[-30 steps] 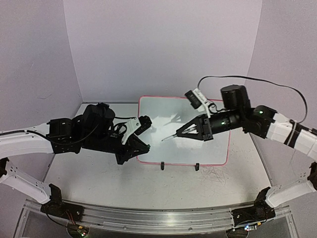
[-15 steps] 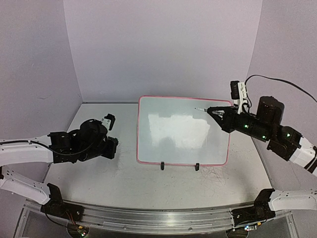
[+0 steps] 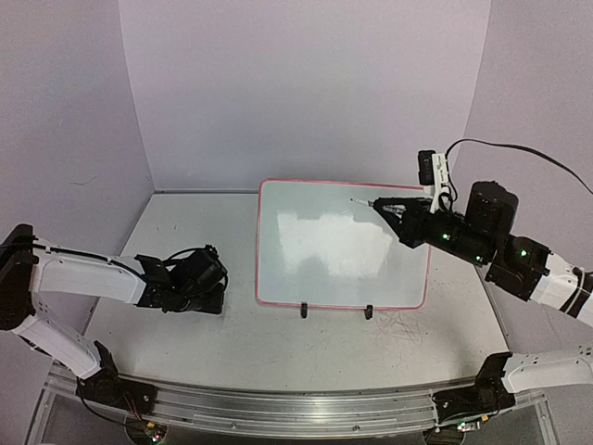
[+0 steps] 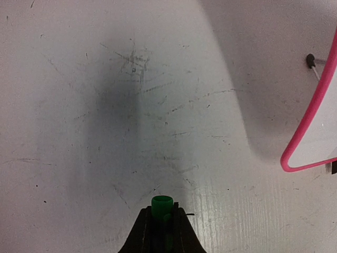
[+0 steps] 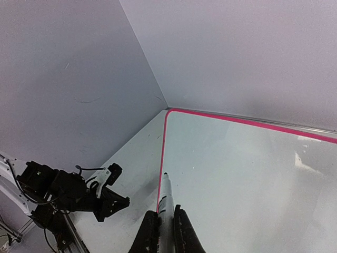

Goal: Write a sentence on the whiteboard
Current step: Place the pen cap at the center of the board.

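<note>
The whiteboard (image 3: 324,269) in the middle of the table (image 3: 232,343) was blank, so the whole sentence was left to write; the right gripper (image 5: 166,216) clasped a marker (image 5: 165,187) over its far right corner, and the left gripper (image 4: 161,216) pinched a green cap (image 4: 162,202).

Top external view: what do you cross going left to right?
In order: left gripper holding a green cap → left black foot → right black foot → right gripper holding the marker. The whiteboard spans the middle, so it's left unplaced.
</note>
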`<action>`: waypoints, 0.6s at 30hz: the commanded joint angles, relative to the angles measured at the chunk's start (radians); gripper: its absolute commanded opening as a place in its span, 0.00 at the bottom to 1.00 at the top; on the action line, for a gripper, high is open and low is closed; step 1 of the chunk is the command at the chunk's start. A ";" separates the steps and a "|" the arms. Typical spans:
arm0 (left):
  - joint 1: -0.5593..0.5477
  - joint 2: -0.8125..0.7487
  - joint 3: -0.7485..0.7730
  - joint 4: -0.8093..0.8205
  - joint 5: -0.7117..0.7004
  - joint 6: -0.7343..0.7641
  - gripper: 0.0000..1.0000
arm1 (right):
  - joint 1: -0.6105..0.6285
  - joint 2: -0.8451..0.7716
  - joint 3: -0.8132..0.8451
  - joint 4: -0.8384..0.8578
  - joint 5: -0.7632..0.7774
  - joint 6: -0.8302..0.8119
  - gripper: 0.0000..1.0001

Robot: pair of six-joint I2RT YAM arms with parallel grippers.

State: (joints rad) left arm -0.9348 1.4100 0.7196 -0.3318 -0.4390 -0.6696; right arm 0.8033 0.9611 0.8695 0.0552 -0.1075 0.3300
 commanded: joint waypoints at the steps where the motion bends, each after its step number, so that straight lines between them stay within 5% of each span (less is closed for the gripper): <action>1: -0.001 0.019 -0.046 0.070 -0.023 -0.067 0.00 | 0.007 -0.017 0.010 0.087 0.005 -0.036 0.04; 13: -0.001 0.126 -0.104 0.186 -0.023 -0.104 0.03 | 0.008 -0.106 -0.069 0.096 0.210 -0.024 0.00; 18: -0.002 0.159 -0.102 0.201 -0.017 -0.113 0.06 | 0.008 -0.187 -0.114 0.167 0.185 -0.038 0.00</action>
State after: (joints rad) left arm -0.9348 1.5483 0.6219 -0.1784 -0.4473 -0.7606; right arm 0.8040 0.8211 0.7605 0.1210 0.0519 0.3035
